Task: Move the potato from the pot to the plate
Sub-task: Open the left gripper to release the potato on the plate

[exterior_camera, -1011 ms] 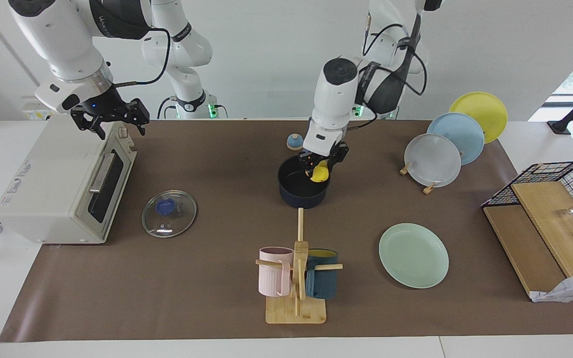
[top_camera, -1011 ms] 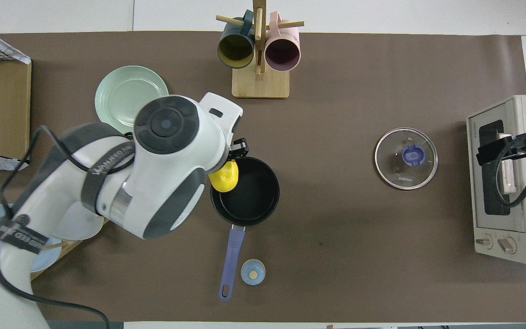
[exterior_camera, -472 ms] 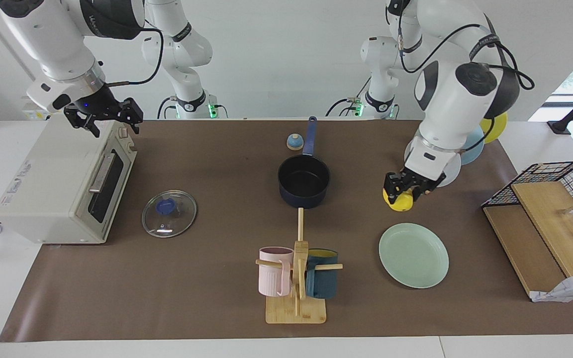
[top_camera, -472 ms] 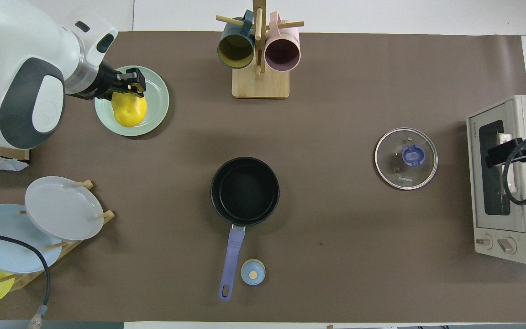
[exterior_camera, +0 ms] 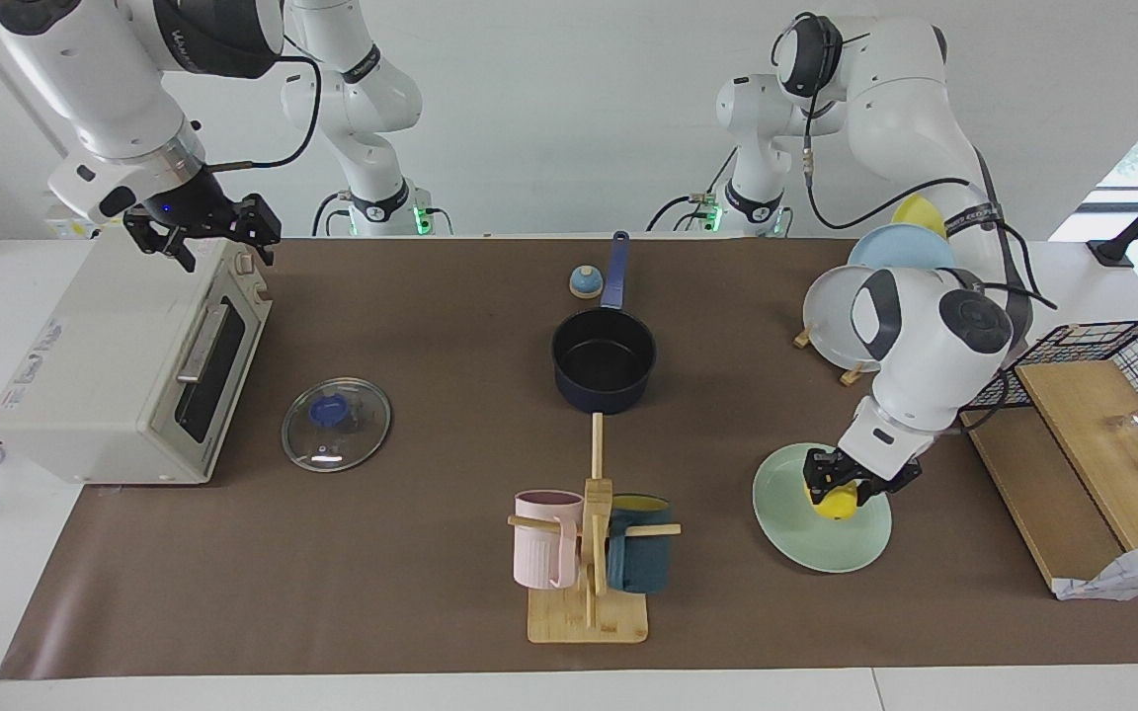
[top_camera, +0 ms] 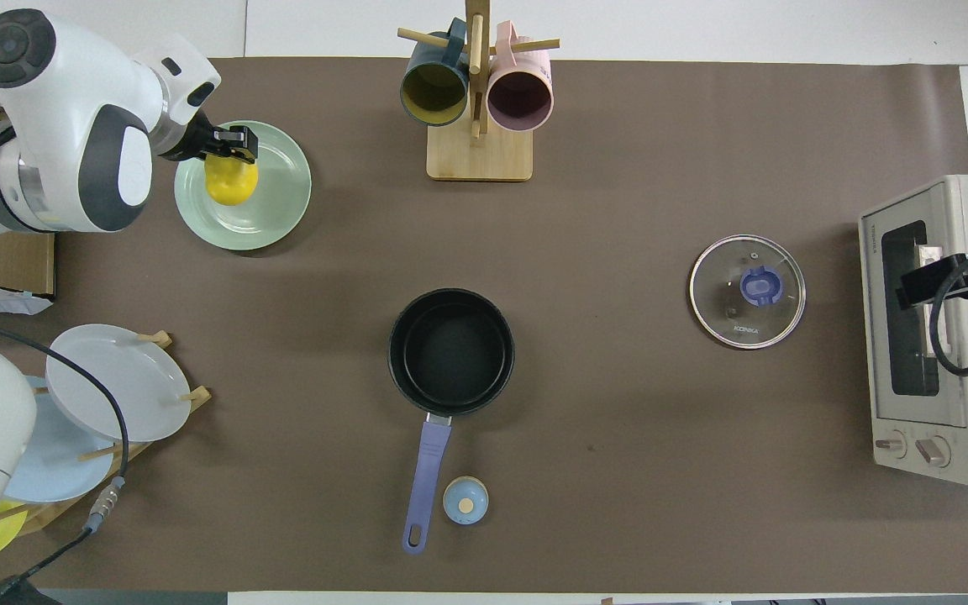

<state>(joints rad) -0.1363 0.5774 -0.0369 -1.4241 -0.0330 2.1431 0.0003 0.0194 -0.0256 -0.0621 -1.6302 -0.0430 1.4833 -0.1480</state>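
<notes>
Left gripper (exterior_camera: 838, 486) jaws clamp the potato (exterior_camera: 834, 501) low over the plate (exterior_camera: 806, 533), inside its rim; the pot (exterior_camera: 604, 360) stands well apart; right gripper (exterior_camera: 202, 235) waits, jaws apart, over the toaster oven (exterior_camera: 124, 365)

bright yellow potato (exterior_camera: 835, 501) over the pale mint green plate (exterior_camera: 806, 538), navy pot (exterior_camera: 604, 360) black inside with a blue handle, brown table cover (exterior_camera: 411, 553), one pink mug (exterior_camera: 546, 539) and one dark teal mug (exterior_camera: 640, 558)
</notes>
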